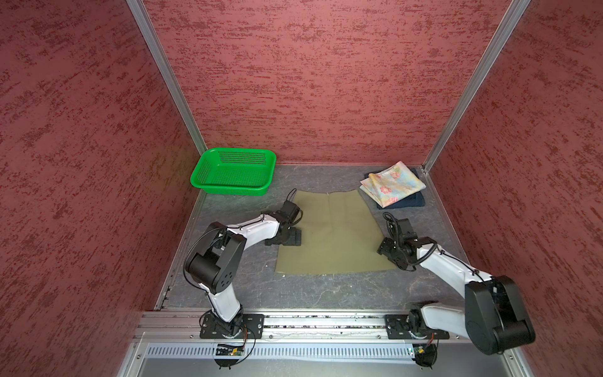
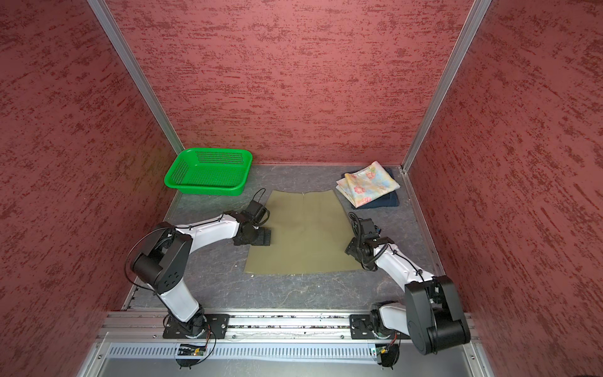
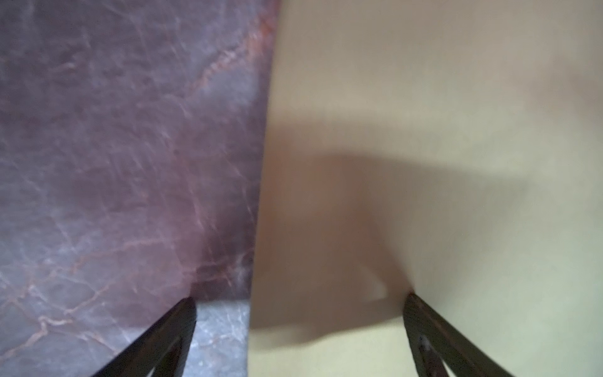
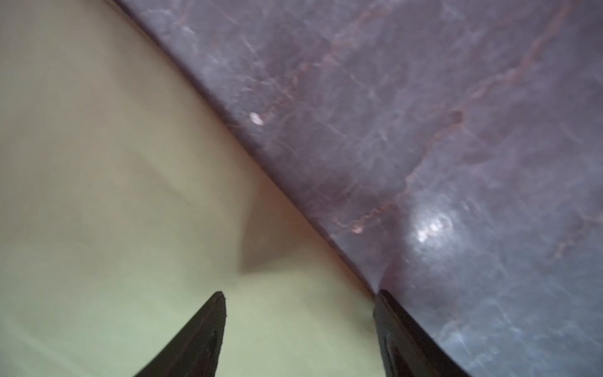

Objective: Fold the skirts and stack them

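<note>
Stack has floral skirt [image 1: 393, 182] on denim skirt [image 1: 408, 202]; olive skirt [image 1: 332, 235] lies flat, unfolded, my left fingers [image 3: 176, 329] and right fingers [image 4: 202, 329] open astride its edges.

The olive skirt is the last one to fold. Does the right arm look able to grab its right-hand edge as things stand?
Likely yes: the right gripper hangs low over the edge of the olive skirt, jaws open astride it, only table beside it.

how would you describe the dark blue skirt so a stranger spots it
Look to the far right corner of the table. A folded pile sits there; the dark blue skirt is its bottom layer, mostly covered by the pastel floral skirt, unlike the olive-green skirt spread flat mid-table.
</note>
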`<action>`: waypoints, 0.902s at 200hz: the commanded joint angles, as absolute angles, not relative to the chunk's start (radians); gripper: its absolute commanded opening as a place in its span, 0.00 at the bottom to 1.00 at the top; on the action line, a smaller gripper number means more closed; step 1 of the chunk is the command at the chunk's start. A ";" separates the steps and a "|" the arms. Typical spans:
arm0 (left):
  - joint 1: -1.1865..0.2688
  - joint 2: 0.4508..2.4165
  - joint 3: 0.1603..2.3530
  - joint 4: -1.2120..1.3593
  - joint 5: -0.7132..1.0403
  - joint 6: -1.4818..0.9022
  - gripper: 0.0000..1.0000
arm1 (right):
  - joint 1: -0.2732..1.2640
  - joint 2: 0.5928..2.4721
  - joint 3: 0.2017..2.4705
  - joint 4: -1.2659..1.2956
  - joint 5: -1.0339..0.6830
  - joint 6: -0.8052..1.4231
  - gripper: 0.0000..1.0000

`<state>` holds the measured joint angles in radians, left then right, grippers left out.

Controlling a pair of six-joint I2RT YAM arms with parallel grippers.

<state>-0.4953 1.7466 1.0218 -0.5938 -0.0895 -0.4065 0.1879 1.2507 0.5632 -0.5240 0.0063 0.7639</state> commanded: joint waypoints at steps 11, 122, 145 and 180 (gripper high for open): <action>-0.439 1.812 1.037 -0.597 -0.052 -0.395 0.99 | 0.187 1.248 0.551 -0.515 0.038 0.785 0.71; -0.408 1.785 1.007 -0.573 0.036 -0.417 0.99 | 0.207 1.240 0.677 -0.482 0.003 0.668 0.00; -0.391 1.701 0.936 -0.527 0.077 -0.467 0.99 | 0.243 1.205 0.736 -0.516 0.029 0.643 0.00; -0.394 1.625 0.821 -0.427 0.157 -0.539 1.00 | 0.361 1.194 0.853 -0.546 0.074 0.632 0.00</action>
